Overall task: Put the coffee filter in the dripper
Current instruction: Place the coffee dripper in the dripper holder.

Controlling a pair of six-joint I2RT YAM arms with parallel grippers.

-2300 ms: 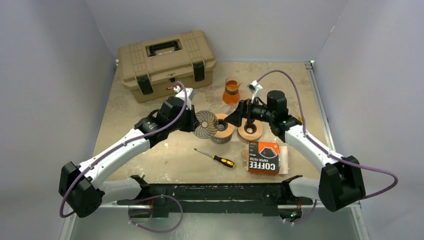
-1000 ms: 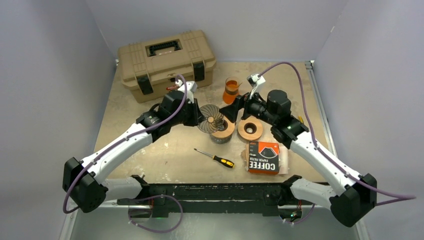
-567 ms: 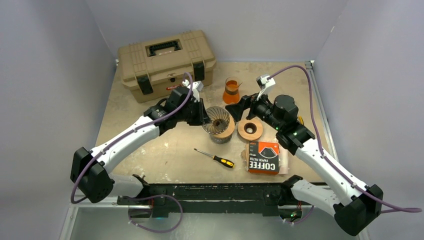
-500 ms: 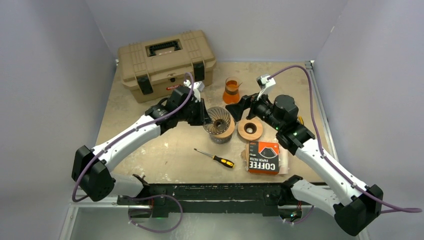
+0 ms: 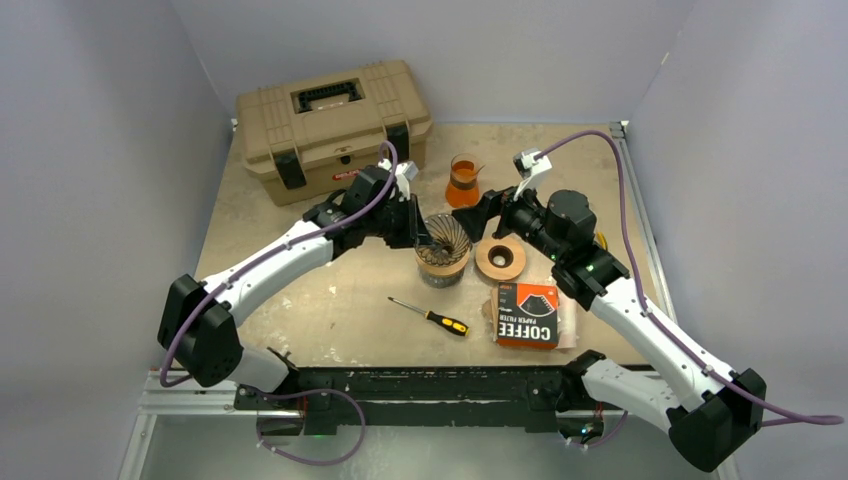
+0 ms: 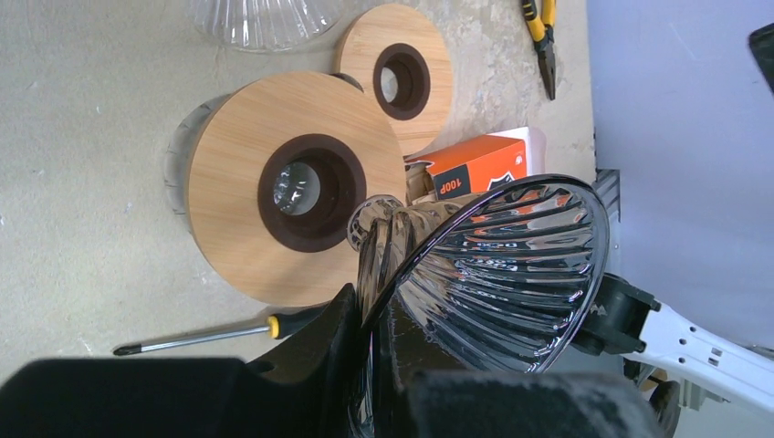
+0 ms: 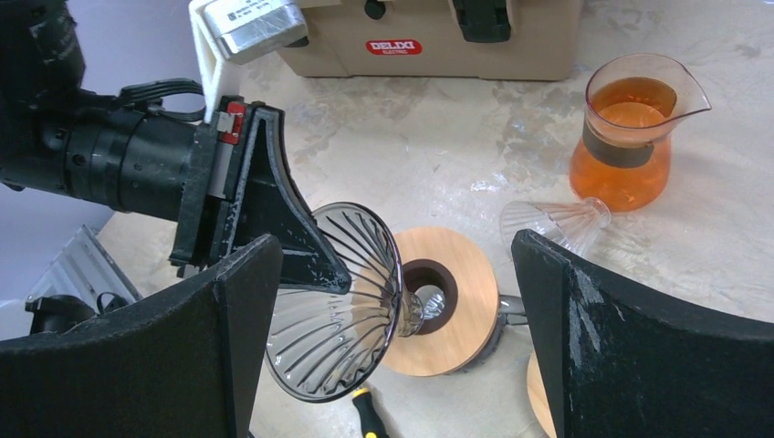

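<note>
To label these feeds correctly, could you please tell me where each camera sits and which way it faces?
Top external: above and behind the bases, looking down at the table; both arms show.
Left wrist: on the left arm, looking past its own left claw down at the wooden stand.
Right wrist: on the right arm, facing the toolbox; the open right claw frames it.
Shared: both wrist views show the glass dripper held by the left claw.

Beyond the wooden stand (image 6: 237, 155), the coffee filter box (image 6: 475, 164) is half hidden behind the glass dripper (image 6: 511, 265); the pliers (image 6: 545, 55) are cut by the top edge.
</note>
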